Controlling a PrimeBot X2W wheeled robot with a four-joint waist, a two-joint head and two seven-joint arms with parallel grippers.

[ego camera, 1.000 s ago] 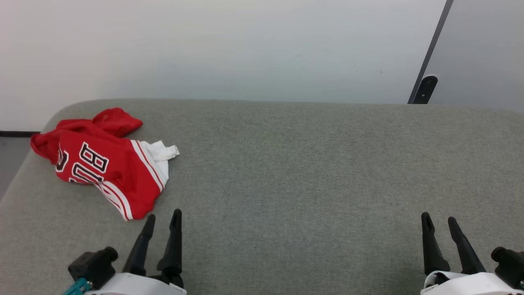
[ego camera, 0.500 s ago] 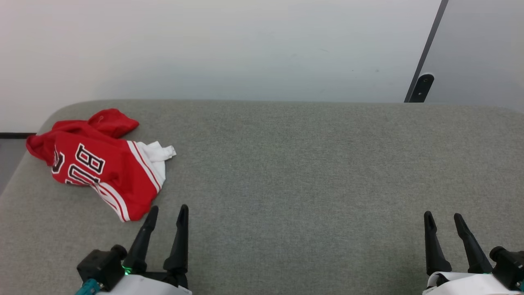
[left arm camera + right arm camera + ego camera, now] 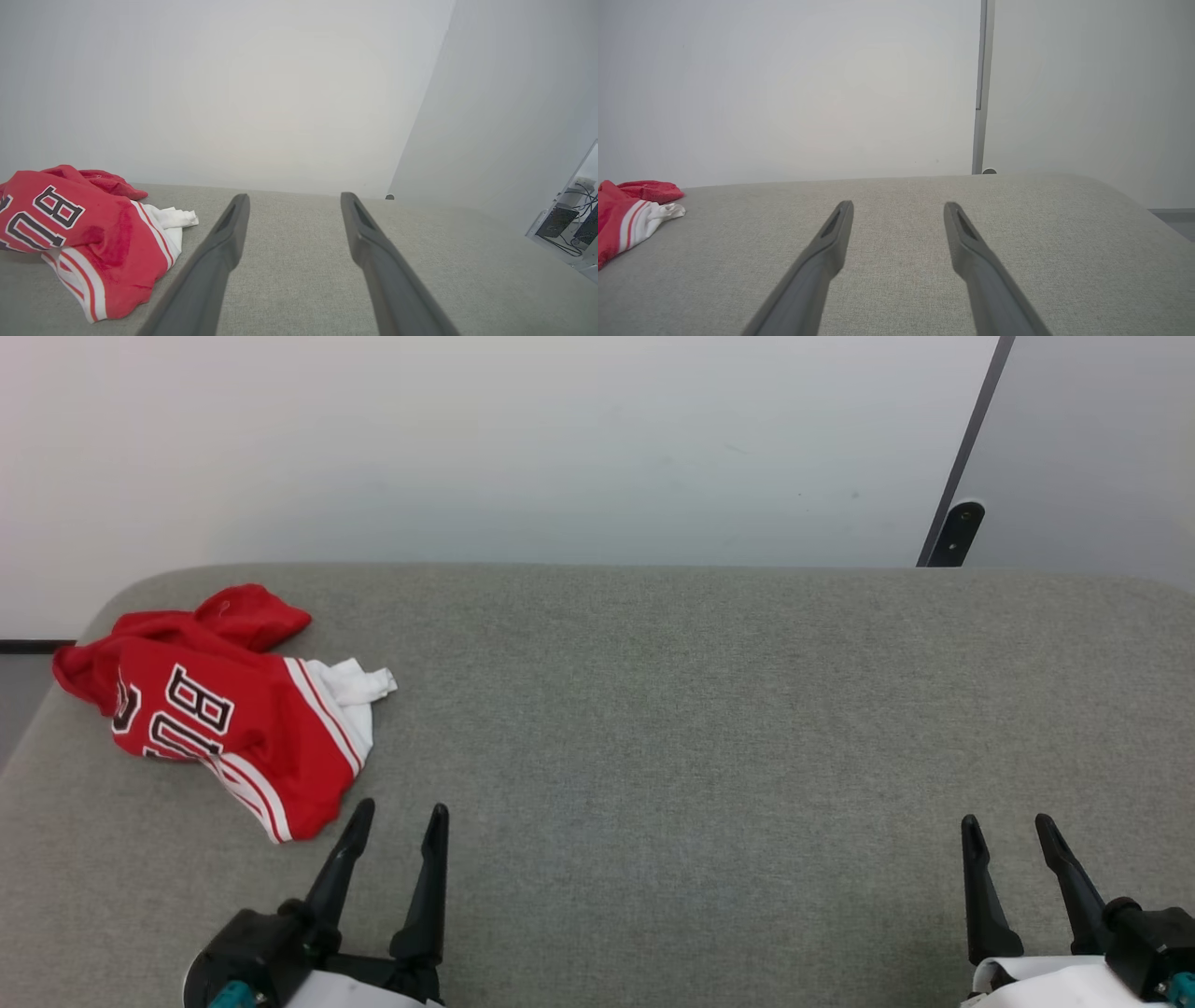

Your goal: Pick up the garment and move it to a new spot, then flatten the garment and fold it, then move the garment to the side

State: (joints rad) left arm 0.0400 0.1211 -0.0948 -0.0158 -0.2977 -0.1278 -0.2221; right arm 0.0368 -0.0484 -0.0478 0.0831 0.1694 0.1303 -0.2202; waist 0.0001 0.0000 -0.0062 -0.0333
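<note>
Garment (image 3: 219, 709): red jersey, crumpled in a heap at the far left corner of the grey upholstered surface (image 3: 672, 709). Black white-outlined letters face up, red-and-white striped trim runs along its near edge, and a white sleeve is bunched on its right side. Left gripper (image 3: 400, 810): raised, near the garment's closest corner but apart from it; two dark fingers spread, nothing between them. Right gripper (image 3: 1006, 821): at the near edge of the surface, far right, well apart from the garment; fingers spread, empty. Dark strip (image 3: 962, 457): slanted against the pale wall (image 3: 523, 439), upper right.
</note>
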